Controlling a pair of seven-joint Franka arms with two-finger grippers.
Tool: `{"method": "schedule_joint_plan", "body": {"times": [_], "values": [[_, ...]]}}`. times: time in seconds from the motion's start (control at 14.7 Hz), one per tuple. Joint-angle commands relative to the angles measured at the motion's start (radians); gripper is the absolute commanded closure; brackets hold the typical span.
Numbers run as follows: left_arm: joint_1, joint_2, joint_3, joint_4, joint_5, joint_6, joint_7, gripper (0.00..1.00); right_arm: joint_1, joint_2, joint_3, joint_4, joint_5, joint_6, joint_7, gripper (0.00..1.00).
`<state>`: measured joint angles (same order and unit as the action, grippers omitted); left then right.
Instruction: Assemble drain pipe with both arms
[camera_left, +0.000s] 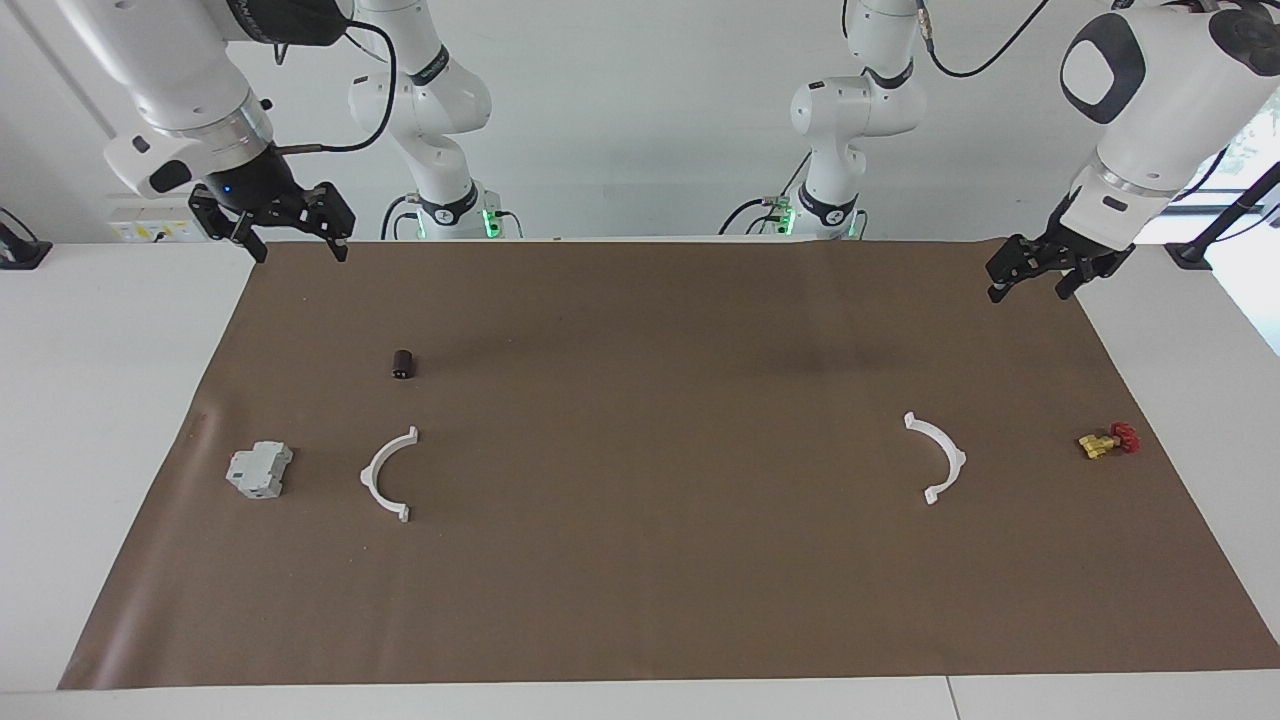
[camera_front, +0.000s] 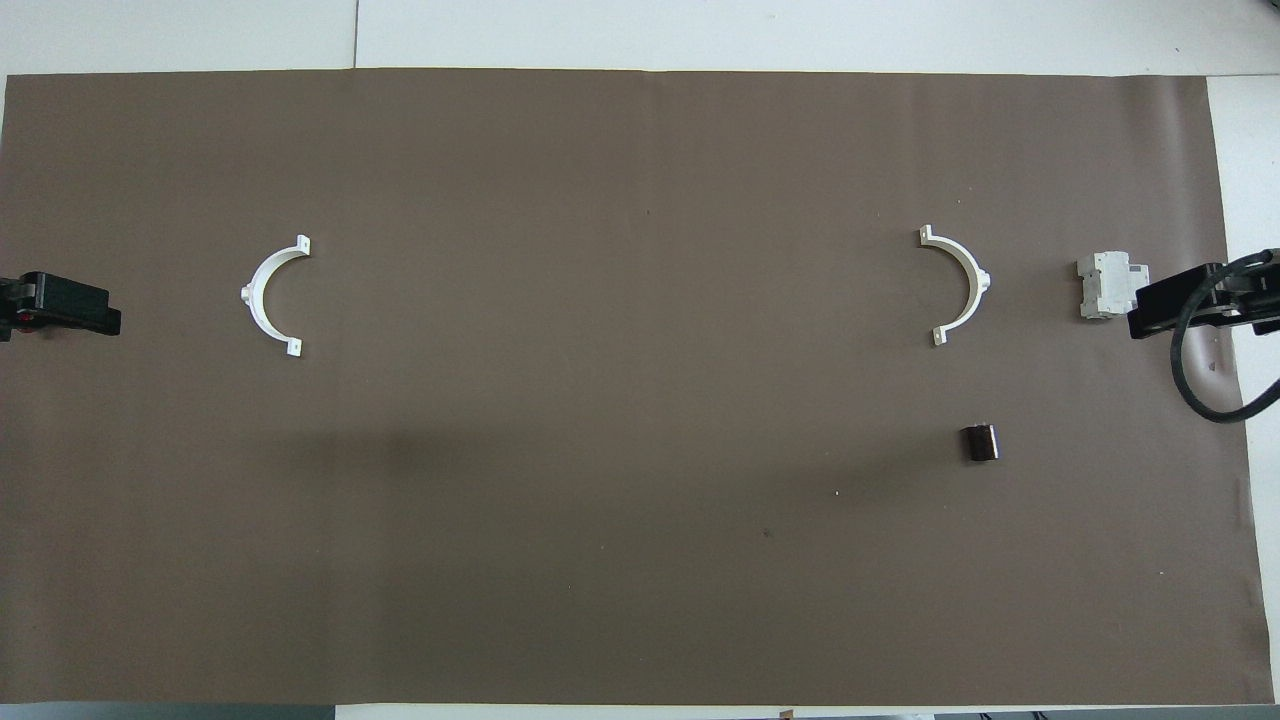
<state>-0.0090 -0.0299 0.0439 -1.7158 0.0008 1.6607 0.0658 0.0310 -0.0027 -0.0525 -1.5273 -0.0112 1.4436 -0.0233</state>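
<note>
The drain pipe lies in two separate white half-ring arcs on the brown mat. One arc rests toward the right arm's end, its open side facing the mat's middle. The other arc rests toward the left arm's end, also opening toward the middle. My right gripper hangs open and empty over the mat's edge at its own end. My left gripper hangs open and empty over the mat's edge at the left arm's end. Both are well clear of the arcs.
A grey boxy block sits beside the arc at the right arm's end. A small dark cylinder lies nearer to the robots than that arc. A small red and yellow piece lies near the other arc.
</note>
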Motion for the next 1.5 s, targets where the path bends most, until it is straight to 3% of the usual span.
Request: {"method": "schedule_joint_plan", "body": {"times": [0.0,0.75,1.09,1.43], "values": [[-0.002,-0.018,0.001,-0.018,-0.002,0.010,0.006,0.00,-0.008,-0.013,0.003,-0.017,0.019,0.001,0.019,0.00],[-0.002,-0.018,0.001,-0.018,-0.002,0.010,0.006,0.00,-0.002,-0.016,0.005,-0.030,0.017,0.004,0.006,0.00],[-0.002,-0.018,0.001,-0.018,-0.002,0.010,0.006,0.00,0.000,0.000,0.006,-0.131,0.017,0.216,-0.012,0.00],[-0.003,-0.018,0.001,-0.016,-0.002,0.004,0.003,0.00,-0.002,0.179,0.010,-0.184,0.033,0.461,-0.030,0.00]]}}
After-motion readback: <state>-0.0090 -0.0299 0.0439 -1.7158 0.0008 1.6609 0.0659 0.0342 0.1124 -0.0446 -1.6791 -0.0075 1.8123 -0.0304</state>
